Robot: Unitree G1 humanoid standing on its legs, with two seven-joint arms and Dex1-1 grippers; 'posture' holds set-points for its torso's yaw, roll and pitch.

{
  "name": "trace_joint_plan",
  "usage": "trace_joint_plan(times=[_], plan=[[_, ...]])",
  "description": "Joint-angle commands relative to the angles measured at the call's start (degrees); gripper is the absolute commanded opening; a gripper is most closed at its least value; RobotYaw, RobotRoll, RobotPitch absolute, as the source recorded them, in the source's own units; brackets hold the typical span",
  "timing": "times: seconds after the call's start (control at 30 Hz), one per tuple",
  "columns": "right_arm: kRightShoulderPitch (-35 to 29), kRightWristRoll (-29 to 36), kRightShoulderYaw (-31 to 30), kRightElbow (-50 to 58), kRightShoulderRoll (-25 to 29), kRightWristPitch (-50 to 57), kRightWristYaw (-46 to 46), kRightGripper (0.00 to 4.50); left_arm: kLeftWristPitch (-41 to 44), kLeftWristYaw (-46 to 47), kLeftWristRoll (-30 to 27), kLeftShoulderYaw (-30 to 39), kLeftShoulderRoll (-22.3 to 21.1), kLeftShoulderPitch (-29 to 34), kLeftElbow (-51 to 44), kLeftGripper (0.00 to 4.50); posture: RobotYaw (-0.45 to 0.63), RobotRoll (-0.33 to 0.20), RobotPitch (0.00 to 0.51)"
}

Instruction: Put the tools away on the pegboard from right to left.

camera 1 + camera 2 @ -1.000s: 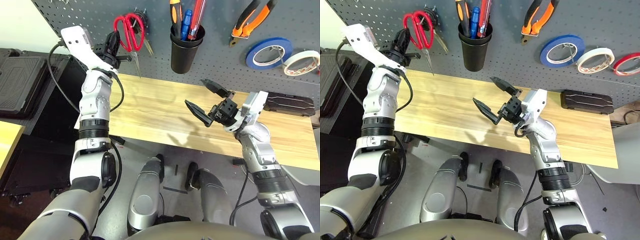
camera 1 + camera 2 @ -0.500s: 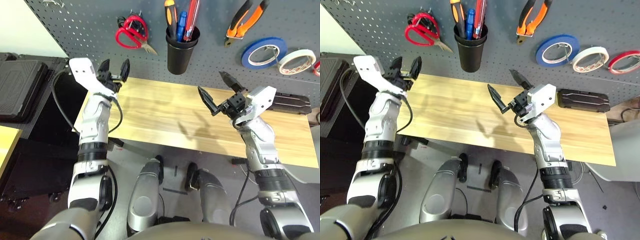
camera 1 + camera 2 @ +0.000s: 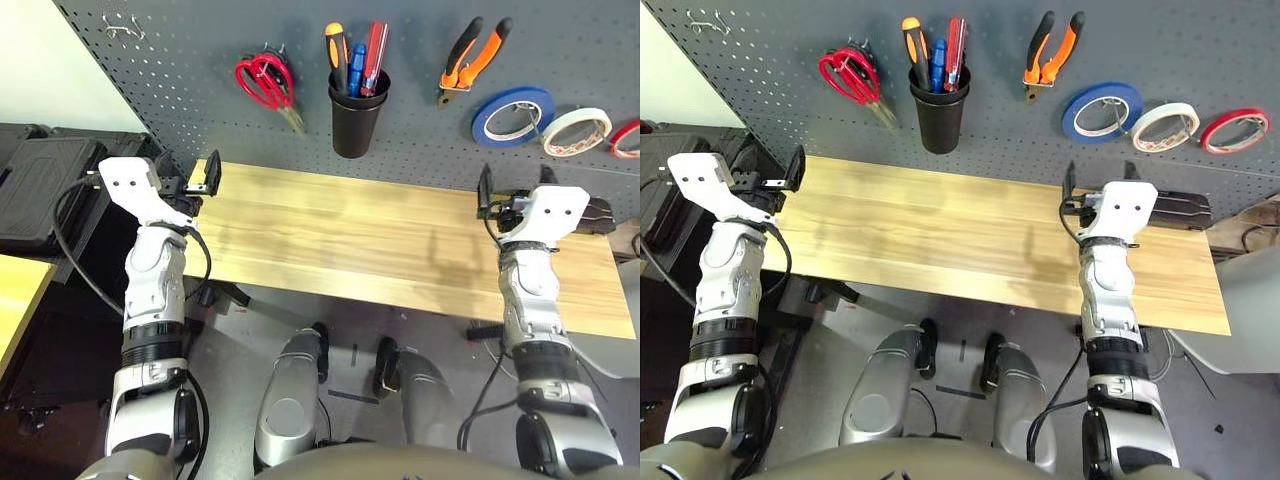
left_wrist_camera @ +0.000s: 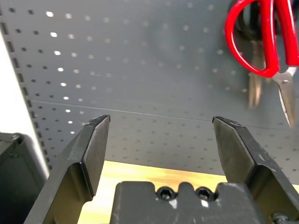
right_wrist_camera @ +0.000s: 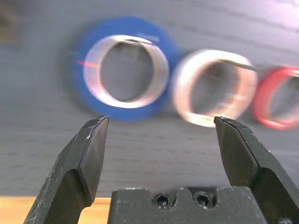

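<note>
Spanning below the pegboard (image 3: 200, 50): a wooden table (image 3: 380, 245).

Counts — three tape rolls: blue (image 3: 1101, 110), whitish (image 3: 1165, 125), red (image 3: 1234, 130); one pliers (image 3: 1050, 52); one red-handled scissors (image 3: 852, 77); one cup holder (image 3: 941, 110).

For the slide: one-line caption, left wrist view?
Open left claw facing the pegboard, red-handled scissors hanging on it.

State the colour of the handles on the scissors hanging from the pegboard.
Red. The scissors show best in the left wrist view.
</note>
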State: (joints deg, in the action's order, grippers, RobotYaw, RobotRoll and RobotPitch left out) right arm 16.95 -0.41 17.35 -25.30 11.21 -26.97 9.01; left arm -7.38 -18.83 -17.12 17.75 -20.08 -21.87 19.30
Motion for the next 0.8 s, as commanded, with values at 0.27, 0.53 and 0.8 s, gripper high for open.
trace_joint_plan(times=[0.27, 0.53, 0.8], plan=[[-0.41, 0.99, 5.16, -7.29, 2.7, -6.05, 6.74, 4.5, -5.16, -4.53, 0.76, 0.31, -2.68, -0.97, 9.09, 4.49, 0.09, 0.0, 0.175], [0.42, 2.37, 3.52, -8.45, 3.61, -6.74, 3.06, 4.5, -6.43, -2.11, 1.96, 1.17, -3.95, -0.59, 10.62, 4.49, 0.09, 0.0, 0.175], [2.2, 2.69, 3.16, -10.25, 4.19, -6.76, 1.14, 4.5, -6.45, -1.93, 1.75, 1.56, -3.93, 0.03, 9.84, 4.49, 0.11, 0.0, 0.173]])
